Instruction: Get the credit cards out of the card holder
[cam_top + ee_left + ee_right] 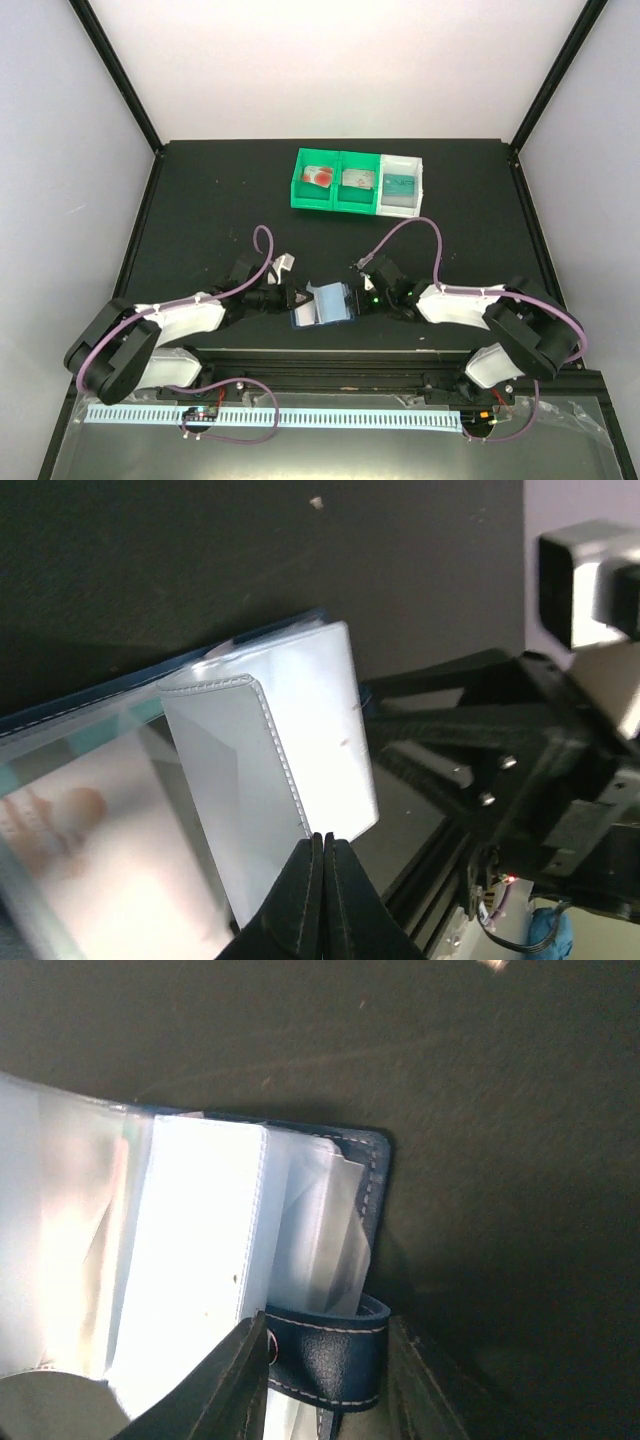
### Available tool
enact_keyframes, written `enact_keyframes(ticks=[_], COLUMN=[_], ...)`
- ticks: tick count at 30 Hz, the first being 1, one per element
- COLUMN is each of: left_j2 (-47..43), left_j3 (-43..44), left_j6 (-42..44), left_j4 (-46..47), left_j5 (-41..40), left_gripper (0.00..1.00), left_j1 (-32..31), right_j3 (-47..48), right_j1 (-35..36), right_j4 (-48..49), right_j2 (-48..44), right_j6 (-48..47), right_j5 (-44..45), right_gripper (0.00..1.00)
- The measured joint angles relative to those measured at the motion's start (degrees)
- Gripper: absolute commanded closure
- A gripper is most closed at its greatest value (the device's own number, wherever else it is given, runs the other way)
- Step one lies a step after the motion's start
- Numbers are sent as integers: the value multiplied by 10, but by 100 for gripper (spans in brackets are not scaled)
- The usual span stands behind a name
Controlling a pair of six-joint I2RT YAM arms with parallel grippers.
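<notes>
Centrally, card holder (322, 305) open, left claw (322, 855) closed by clear pocket (260, 770), right claw (325, 1330) straddling strap (325, 1358), grip unclear, trays (335, 206) behind.

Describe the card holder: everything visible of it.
The card holder lies open on the black table, near its front edge. It has a navy, leather-look cover with pale stitching, a snap strap, and clear plastic pockets fanned upward. The left gripper pinches one pocket leaf; the right gripper straddles the strap.

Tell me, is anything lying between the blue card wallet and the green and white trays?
Nothing visible does. Only black tabletop lies between the dark navy folding card holder and the green and white plastic trays.
</notes>
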Motion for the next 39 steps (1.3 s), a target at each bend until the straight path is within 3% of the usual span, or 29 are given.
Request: enact_keyframes(ticks=[6, 14, 19, 29, 39], left_j2=[-11, 82, 101, -54, -112], left_j3=[17, 35, 36, 52, 15], left_j6=[-2, -21, -30, 37, 58], left_j4=[11, 80, 95, -82, -195], left_j5=[7, 32, 46, -30, -96], left_gripper=[98, 97, 82, 44, 42], left_j1=[-8, -35, -41, -24, 0], right_j3=[-7, -30, -35, -35, -35], right_j1=[27, 34, 34, 33, 34], right_j4=[25, 42, 23, 21, 30], right_j2=[10, -9, -37, -52, -49], right_j6=[40, 71, 73, 71, 70], right_j5=[-12, -5, 5, 6, 2], right_gripper=[71, 71, 70, 70, 70])
